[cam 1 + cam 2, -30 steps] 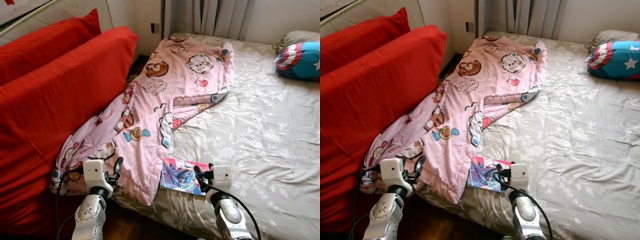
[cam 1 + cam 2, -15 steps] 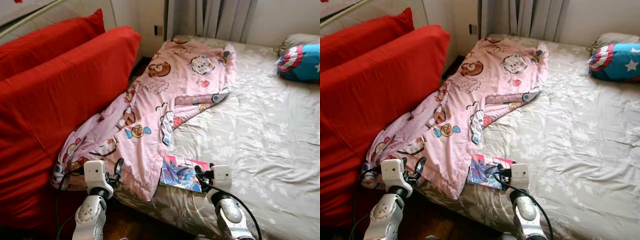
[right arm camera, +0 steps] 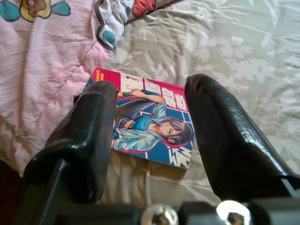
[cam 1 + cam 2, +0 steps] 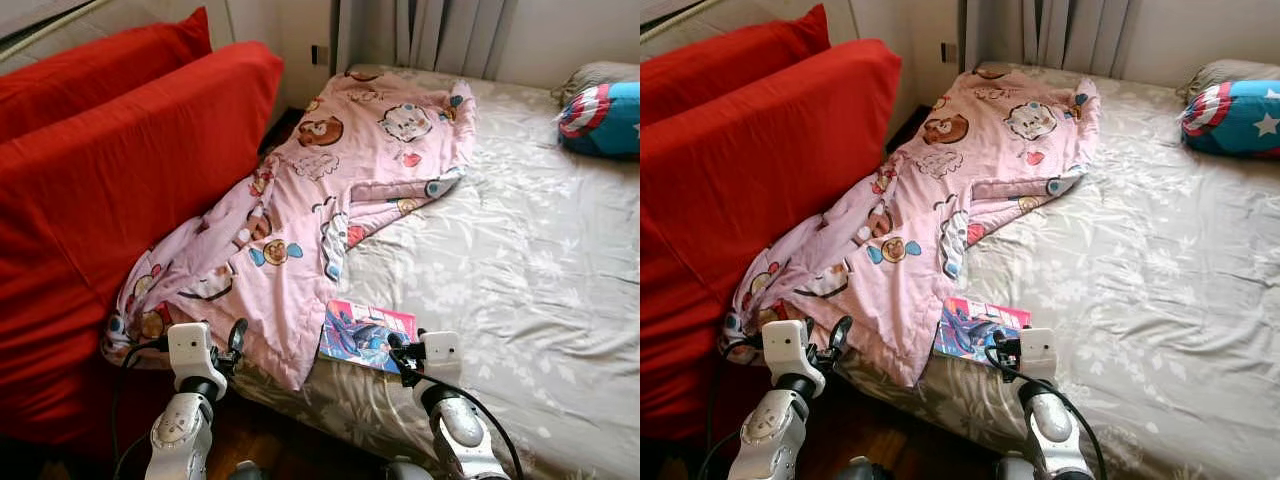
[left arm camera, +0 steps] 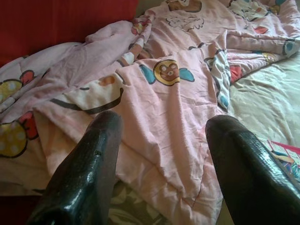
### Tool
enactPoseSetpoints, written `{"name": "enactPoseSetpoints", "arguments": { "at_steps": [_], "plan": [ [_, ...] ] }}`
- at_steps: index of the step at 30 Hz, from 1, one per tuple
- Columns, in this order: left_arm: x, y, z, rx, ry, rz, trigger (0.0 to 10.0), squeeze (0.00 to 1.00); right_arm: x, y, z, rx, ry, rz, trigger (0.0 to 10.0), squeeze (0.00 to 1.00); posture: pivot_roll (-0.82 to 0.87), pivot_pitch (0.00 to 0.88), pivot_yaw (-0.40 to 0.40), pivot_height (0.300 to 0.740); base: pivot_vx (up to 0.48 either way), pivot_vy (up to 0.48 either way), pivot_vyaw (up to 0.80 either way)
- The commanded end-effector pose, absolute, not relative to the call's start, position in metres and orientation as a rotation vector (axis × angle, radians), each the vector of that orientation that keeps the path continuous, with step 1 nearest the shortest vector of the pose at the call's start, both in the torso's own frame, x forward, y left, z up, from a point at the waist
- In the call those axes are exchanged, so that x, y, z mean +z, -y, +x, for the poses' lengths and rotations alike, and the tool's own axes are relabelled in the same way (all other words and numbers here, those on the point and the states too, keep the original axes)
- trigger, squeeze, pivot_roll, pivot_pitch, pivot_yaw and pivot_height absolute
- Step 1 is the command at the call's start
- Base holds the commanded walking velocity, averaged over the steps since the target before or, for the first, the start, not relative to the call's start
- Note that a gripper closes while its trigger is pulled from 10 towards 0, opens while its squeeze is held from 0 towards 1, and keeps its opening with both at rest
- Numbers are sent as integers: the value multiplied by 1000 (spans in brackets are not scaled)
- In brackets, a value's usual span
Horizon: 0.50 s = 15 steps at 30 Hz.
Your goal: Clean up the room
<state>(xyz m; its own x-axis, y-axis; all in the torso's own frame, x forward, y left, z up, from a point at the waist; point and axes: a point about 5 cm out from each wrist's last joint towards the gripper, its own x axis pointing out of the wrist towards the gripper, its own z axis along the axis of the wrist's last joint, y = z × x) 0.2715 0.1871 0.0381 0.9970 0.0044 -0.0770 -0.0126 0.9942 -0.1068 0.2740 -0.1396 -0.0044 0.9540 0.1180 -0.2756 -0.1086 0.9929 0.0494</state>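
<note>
Bed [image 4: 520, 260] holds a comic book [image 4: 366, 336] just ahead of the right hand [image 3: 150, 136] (fingers spread, empty).

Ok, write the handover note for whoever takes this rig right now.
Left gripper: open, empty, held over the pink blanket near the bed's near edge.
Right gripper: open, empty, pointed at the comic book, not touching it.
The comic book lies flat on the bed sheet, beside the blanket's lower edge. The blanket is rumpled, spread from the bed onto the red sofa cushions. A star-patterned pillow sits at the bed's far corner.
Done: nothing picked up, judging by how things lie.
Left: probably grasp the book, then straighten the blanket.
</note>
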Motion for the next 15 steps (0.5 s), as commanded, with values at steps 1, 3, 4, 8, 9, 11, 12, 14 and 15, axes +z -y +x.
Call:
{"name": "enactPoseSetpoints", "arguments": {
  "at_steps": [1,3,4,8,9,11,12,14,15],
  "plan": [
    [36,-188,268,7,-89,-100,10000,0,-8,139,271,114,-310,28,10000,0,-92,149,26,666,0,0,0],
    [36,-188,267,9,-92,-100,10000,0,-8,138,271,118,-301,31,10000,0,-90,153,25,666,0,0,0],
    [36,-188,267,10,-93,-100,10000,0,-7,138,271,121,-293,33,10000,0,-90,153,25,666,0,0,0],
    [36,-188,268,9,-94,-99,10000,0,-6,137,272,116,-285,33,10000,0,-89,156,25,666,0,0,0],
    [36,-188,268,10,-95,-99,10000,0,-6,137,272,115,-285,32,10000,0,-89,157,25,666,0,0,0],
    [35,-188,268,9,-97,-99,10000,0,-7,136,272,115,-304,26,10000,0,-88,157,24,666,0,0,0],
    [35,-188,268,9,-98,-99,10000,0,-7,135,272,116,-307,25,10000,0,-88,157,24,666,0,0,0],
    [35,-188,268,10,-99,-100,10000,0,-8,134,272,120,-316,25,10000,0,-88,160,23,656,0,0,0],
    [35,-188,268,10,-99,-101,10000,0,-8,134,272,120,-314,24,10000,0,-88,162,22,646,0,0,0]
  ]
}}
